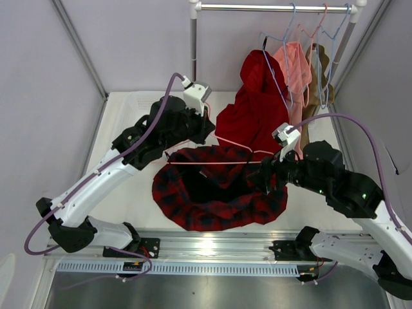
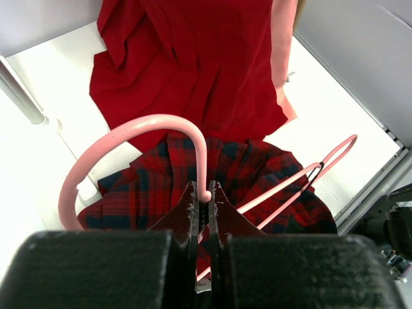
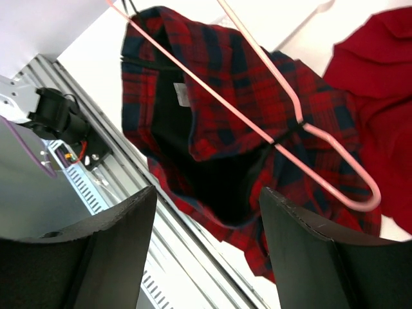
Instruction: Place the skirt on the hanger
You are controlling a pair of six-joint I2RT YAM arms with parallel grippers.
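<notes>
Bounding walls: grey panels close in left, back and right of the white table (image 1: 129,193); its metal front rail (image 1: 206,244) runs just past the skirt's near hem.
Open room: bare tabletop to the left; a plain red garment (image 1: 257,109) and clothes rail (image 1: 270,8) crowd the back right.
Skirt (image 1: 212,206): spread at the near middle, between the arms.
Hanger (image 1: 212,163): bar across the skirt's far edge.
Left gripper (image 2: 205,209): angled inward, fingers pinched tight on the hanger beside its hook.
Right gripper (image 3: 207,193): at the skirt's right edge, fingers spread wide, gripping nothing.
</notes>
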